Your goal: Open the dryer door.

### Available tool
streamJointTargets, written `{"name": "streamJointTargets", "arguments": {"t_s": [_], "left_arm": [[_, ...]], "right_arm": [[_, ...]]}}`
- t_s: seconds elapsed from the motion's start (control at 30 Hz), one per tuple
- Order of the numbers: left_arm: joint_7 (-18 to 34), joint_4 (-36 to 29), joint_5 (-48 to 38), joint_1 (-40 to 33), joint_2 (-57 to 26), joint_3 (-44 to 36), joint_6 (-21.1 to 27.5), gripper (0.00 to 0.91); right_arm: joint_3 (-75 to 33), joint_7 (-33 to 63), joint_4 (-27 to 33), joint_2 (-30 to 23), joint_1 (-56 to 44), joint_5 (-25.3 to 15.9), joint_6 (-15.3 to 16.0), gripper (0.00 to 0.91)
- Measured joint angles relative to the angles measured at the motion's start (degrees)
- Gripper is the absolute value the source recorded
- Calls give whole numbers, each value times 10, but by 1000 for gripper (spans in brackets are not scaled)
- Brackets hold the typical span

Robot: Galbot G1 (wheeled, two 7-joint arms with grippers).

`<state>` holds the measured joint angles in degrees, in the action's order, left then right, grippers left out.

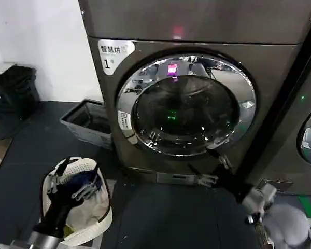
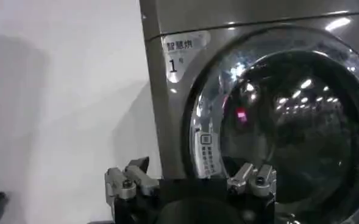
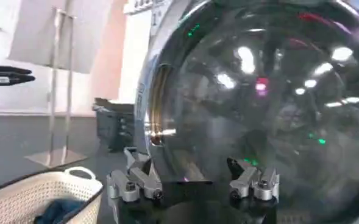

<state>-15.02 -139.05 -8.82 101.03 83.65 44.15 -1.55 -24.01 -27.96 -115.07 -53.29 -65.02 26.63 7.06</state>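
The dryer door is shut, so nothing is done. Both the left gripper and right gripper hang wide-fingered, low before it.

The dryer door, round with chrome rim and dark glass, sits shut against the machine's front.

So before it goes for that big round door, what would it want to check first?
1. Dryer door shut, flush with the machine: ok.
2. Left gripper open, low over the laundry basket, far from the door: ok.
3. Right gripper open, facing the door glass: ok.
4. A handle or edge to pull on: cannot tell.
5. Grey bin left of the machine, maybe in the door's swing: cannot tell.
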Motion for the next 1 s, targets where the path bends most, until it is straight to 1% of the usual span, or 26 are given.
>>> {"name": "streamJointTargets", "arguments": {"t_s": [0.17,0.3,0.47,0.67,1.0], "left_arm": [[0,-7,3,4,3,-2,1,907],[0,-14,4,9,4,-1,0,907],[0,-19,6,11,5,0,0,907],[0,-25,6,14,6,2,0,907],[-5,-30,6,18,5,6,-1,907]], "right_arm": [[72,1,45,-14,87,-4,4,907],[122,-2,86,-35,148,-23,4,907],[176,-3,133,-64,206,-35,4,907],[221,-3,170,-93,257,-38,5,907],[264,-6,217,-130,316,-43,5,907]]}}
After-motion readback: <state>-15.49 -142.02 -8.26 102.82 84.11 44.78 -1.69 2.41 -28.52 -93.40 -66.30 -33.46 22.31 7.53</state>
